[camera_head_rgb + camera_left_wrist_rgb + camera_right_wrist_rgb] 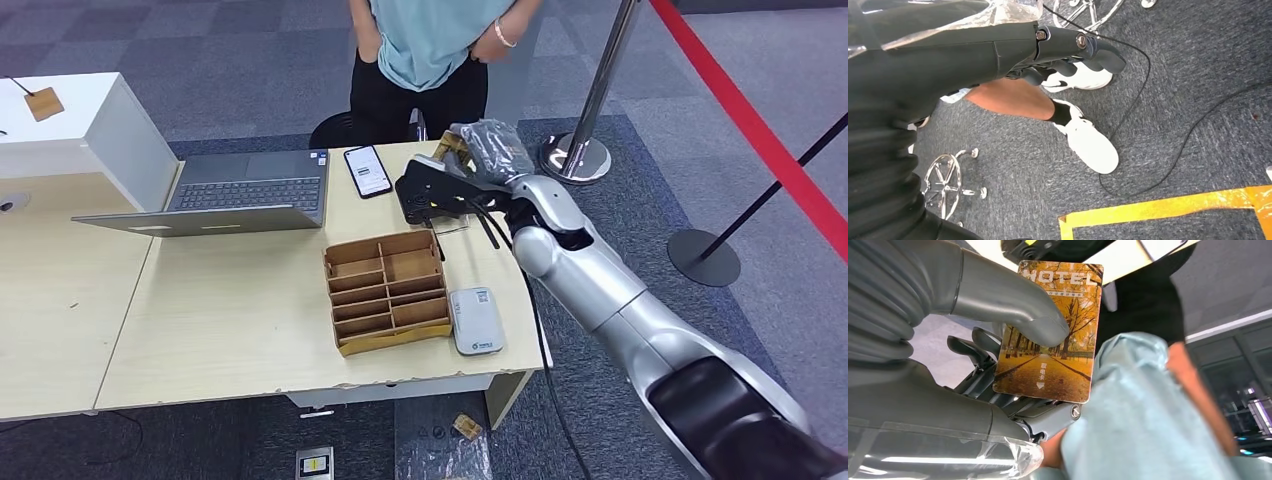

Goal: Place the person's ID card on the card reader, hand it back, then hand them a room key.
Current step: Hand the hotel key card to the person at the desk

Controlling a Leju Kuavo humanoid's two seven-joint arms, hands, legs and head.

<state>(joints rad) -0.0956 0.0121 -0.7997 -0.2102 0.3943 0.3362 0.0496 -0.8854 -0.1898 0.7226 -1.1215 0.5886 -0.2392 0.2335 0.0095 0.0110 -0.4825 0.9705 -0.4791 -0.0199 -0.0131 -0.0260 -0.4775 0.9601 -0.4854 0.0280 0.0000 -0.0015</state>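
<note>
The last step of the task appeared to be in hand: the right hand (998, 340) pinched a hotel room key card (1050, 332), printed with an autumn avenue and the word HOTEL, between its thick grey thumb on the printed face and the darker fingers (973, 347) behind it. In the head view that right hand (440, 185) was stretched out over the far edge of the desk (230, 320), toward the person in a pale teal shirt (430, 40) standing just beyond it with both hands tucked at their hips. The card reader (476, 320), a small white box, lay bare on the near part of the desk just beside the cardboard key organiser (385, 290), which suggested the ID check was done, though no ID card could be made out. A smartphone (367, 170) and an open laptop (240, 190) sat further along. The left hand (1068, 50) hung low over the carpet, its fingers loosely curled with nothing in them. The next move seemed to call for holding the key card steady and within reach until the person took hold of it, then easing thumb and fingers apart only once their grip was sure, lest the card drop.
</note>
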